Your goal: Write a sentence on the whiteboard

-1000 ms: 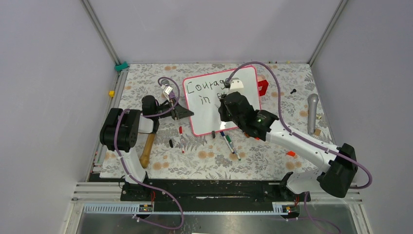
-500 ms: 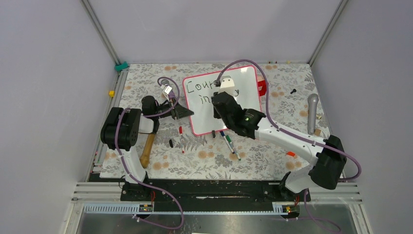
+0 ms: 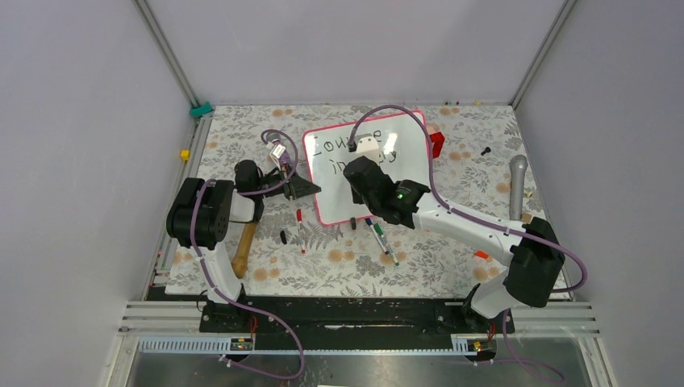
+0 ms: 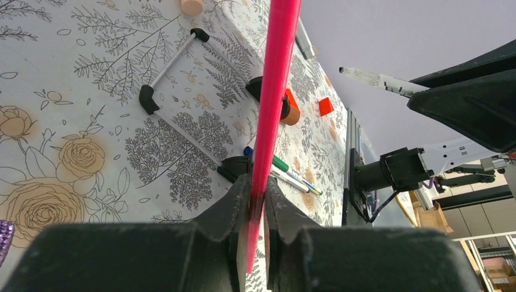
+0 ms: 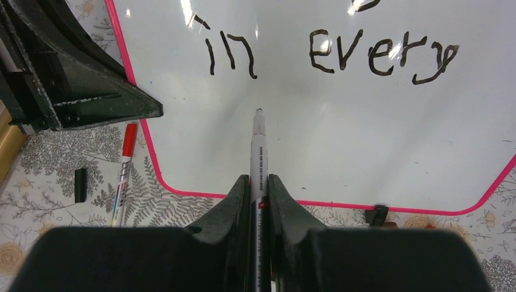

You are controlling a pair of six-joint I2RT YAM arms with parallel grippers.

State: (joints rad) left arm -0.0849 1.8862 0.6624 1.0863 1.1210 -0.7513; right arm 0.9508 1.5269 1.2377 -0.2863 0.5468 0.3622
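Note:
The whiteboard (image 3: 332,197) is held tilted over the flowered table, white with a pink frame. My left gripper (image 3: 306,187) is shut on its left edge; the left wrist view shows the pink frame (image 4: 275,79) pinched between the jaws of that gripper (image 4: 258,190). My right gripper (image 3: 360,173) hovers over the board, shut on a grey marker (image 5: 258,152). The marker tip (image 5: 258,111) points at bare white board below "in". Of the sentence (image 5: 328,52), "in every" reads in the right wrist view. The top view shows part of "Courage" (image 3: 335,145), the rest hidden by the right arm.
A red-capped marker (image 5: 125,164) and a black cap (image 5: 80,184) lie left of the board's near corner. More pens (image 3: 379,234) lie in front of the board. A wooden-handled hammer (image 3: 242,242), a red block (image 3: 436,143) and a microphone (image 3: 518,185) are also on the table.
My right arm has moved slightly left and down over the board with the marker. The left gripper has stayed clamped on the frame.

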